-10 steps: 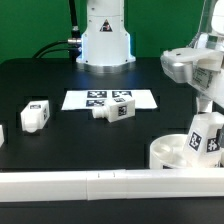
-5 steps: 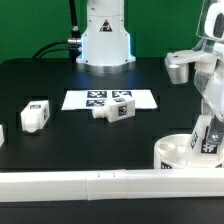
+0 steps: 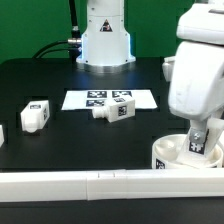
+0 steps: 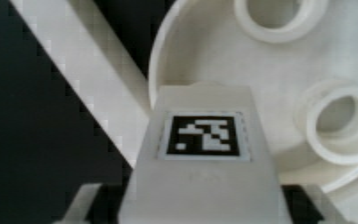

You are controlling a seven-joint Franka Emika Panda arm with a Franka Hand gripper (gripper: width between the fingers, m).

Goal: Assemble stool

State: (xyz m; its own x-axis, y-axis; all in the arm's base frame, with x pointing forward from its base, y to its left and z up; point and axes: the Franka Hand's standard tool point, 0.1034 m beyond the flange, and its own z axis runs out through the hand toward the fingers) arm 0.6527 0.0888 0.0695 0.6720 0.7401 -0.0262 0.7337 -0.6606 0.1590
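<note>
The round white seat [image 3: 172, 152] lies at the front on the exterior view's right, against the long white rail. My gripper [image 3: 200, 140] is shut on a tagged white leg [image 3: 199, 143] and holds it upright over the seat. In the wrist view the leg [image 4: 204, 140] fills the middle, clamped between my fingers [image 4: 91, 205], with the seat [image 4: 291, 90] and two of its sockets right behind it. Two more legs lie on the table: one [image 3: 34, 115] on the exterior view's left, one [image 3: 115, 108] on the marker board's edge.
The marker board [image 3: 90, 100] lies at mid table. The long white rail [image 3: 90, 184] runs along the front edge. The robot base [image 3: 105, 40] stands at the back. Another white part [image 3: 2, 134] shows at the left edge.
The arm has turned the gripper over the seat, staying at about the same height; it now fills the exterior view's right. The seat shifted slightly. The other legs have not moved.
</note>
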